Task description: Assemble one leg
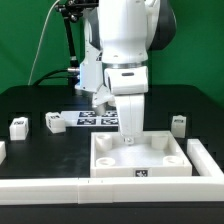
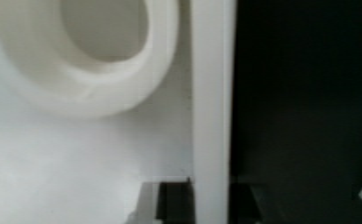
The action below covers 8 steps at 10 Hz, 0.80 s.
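Observation:
The large white square tray (image 1: 140,165) lies at the front middle of the table, with round holes in its corners. My gripper (image 1: 128,137) reaches straight down onto the tray's back wall. In the wrist view the gripper (image 2: 210,192) has a dark finger (image 2: 174,203) on each side of the tray's thin wall (image 2: 210,100), closed against it. One of the tray's round corner holes (image 2: 80,45) is close by. Three legs stand loose and apart from the gripper: two on the exterior view's left (image 1: 17,126) (image 1: 52,122) and one on its right (image 1: 178,123).
The marker board (image 1: 95,118) lies flat behind the tray, partly hidden by the arm. A low white fence (image 1: 60,188) runs along the table's front edge and up the exterior view's right side (image 1: 205,158). The table top is black.

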Tool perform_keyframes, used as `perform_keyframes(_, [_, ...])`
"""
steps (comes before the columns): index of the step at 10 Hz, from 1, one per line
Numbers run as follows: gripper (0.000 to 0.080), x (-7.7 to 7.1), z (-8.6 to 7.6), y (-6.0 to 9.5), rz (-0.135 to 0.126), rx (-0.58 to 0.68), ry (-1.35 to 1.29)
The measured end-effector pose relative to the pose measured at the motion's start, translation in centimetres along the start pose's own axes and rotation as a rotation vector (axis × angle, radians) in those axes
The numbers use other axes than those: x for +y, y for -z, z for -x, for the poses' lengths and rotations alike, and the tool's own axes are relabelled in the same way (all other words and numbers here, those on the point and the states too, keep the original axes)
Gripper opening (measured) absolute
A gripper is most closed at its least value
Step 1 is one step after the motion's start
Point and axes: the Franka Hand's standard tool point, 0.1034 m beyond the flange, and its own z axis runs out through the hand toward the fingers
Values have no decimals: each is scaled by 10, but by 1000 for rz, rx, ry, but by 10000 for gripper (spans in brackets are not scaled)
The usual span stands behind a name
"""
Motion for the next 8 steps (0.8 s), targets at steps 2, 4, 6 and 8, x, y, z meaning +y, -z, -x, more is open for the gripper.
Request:
perform_keyframes(2, [57, 11, -5, 0, -1, 0, 0])
perform_keyframes(4, [57, 15, -11, 0, -2, 1, -10])
perform_keyframes(6, [57, 22, -19, -1, -4, 0, -26])
perform_keyframes(8, [57, 22, -16, -1, -36, -6, -3])
